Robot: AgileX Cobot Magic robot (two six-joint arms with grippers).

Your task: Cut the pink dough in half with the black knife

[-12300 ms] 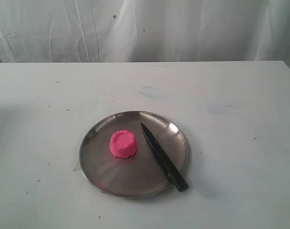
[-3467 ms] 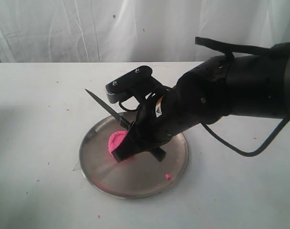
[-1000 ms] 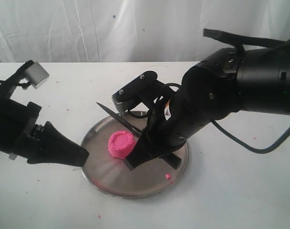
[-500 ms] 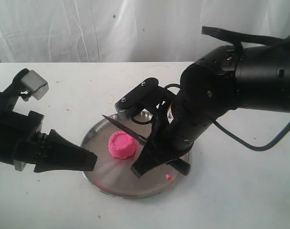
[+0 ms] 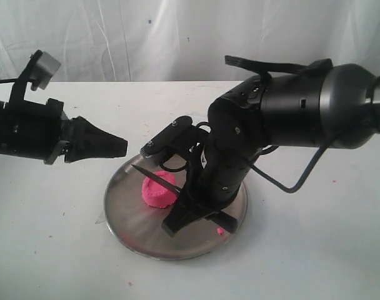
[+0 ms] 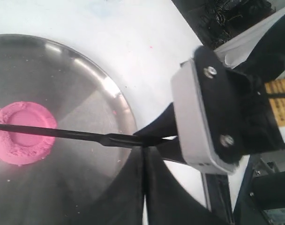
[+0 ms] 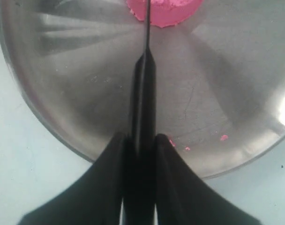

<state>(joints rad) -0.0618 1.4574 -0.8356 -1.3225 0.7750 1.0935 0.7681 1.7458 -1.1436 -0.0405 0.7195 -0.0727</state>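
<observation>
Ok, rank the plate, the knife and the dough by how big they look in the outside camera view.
1. The plate, widest by far.
2. The knife: its blade and the handle's end show; the part between is hidden in the right gripper.
3. The dough, close to the visible blade in length, so that order is unsure.

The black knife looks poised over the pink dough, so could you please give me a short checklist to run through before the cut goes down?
1. Black knife clamped by its handle in the right gripper: ok.
2. Blade lined up across the middle of the pink dough, per both wrist views: ok.
3. Dough still one uncut lump: ok.
4. Dough well inside the steel plate: ok.
5. Left gripper clear of the blade, off beside the plate: ok.
6. Blade already touching the dough: cannot tell.
</observation>
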